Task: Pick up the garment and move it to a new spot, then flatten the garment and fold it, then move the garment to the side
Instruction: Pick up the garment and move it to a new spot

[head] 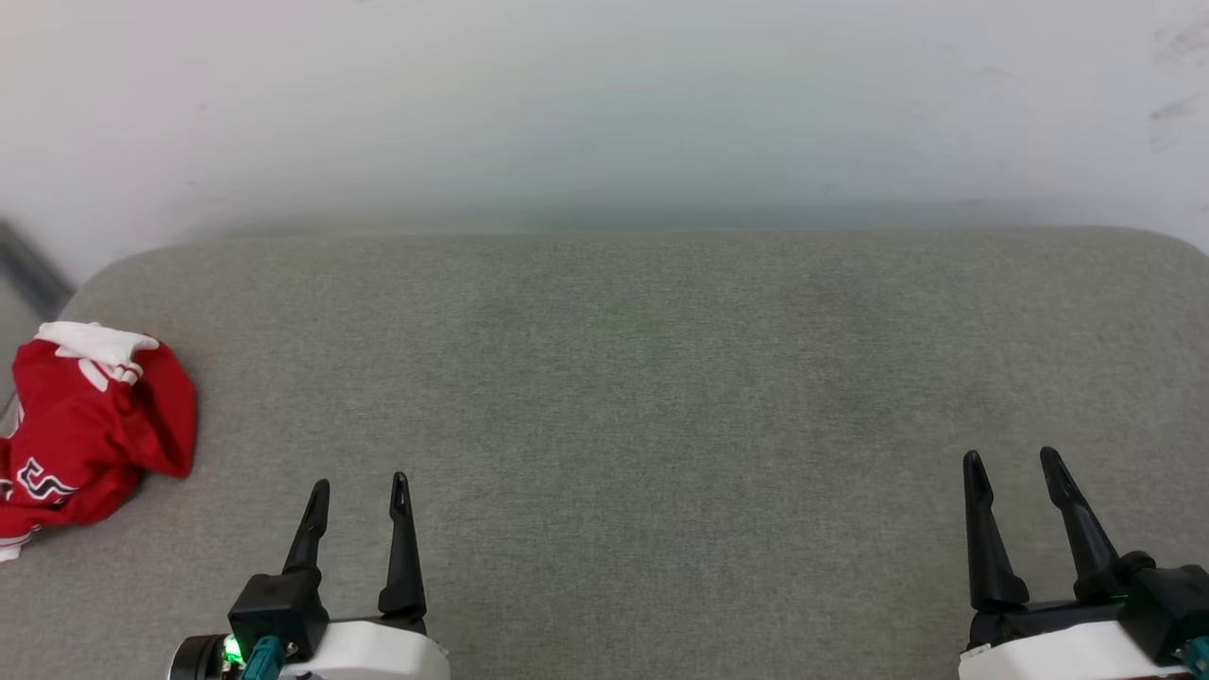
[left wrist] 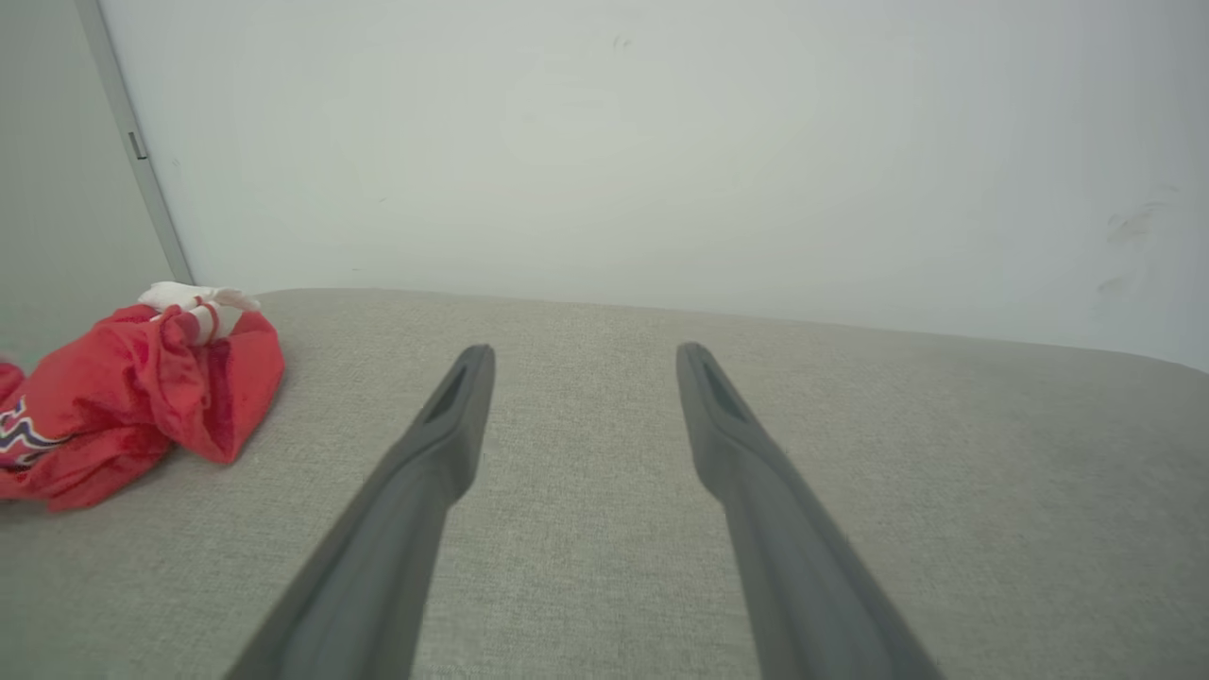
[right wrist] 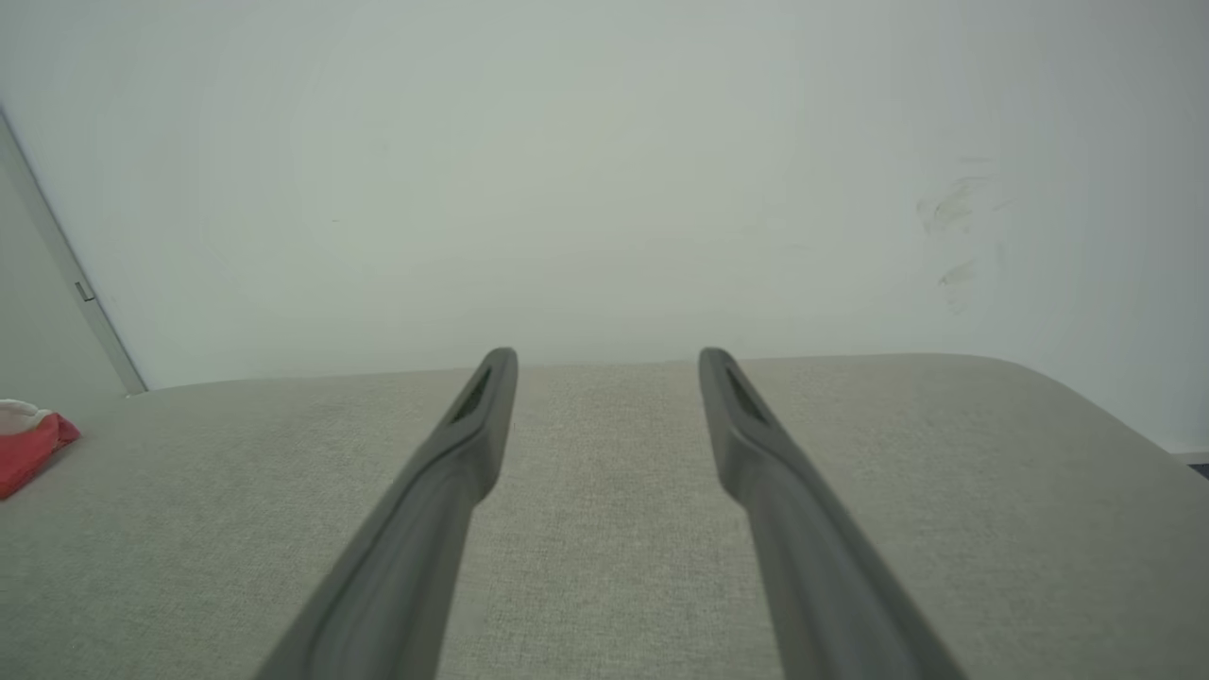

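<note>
The garment (head: 90,430) lies crumpled in a red heap at the far left edge of the grey fabric surface, white sleeve on top, dark lettering at its lower left. The left wrist view has the garment (left wrist: 132,397) at its left side; the right wrist view catches a corner of the garment (right wrist: 28,439) at its left edge. My left gripper (head: 359,486) hovers open at the lower left, right of the heap and apart from it, nothing between its fingers. At the lower right my right gripper (head: 1013,461) is open too, far from the garment.
The grey padded surface (head: 642,397) stretches wide between and beyond both grippers, with rounded far corners. A pale wall (head: 604,113) rises just behind it. A grey vertical strip (left wrist: 132,142) runs up the wall at the far left.
</note>
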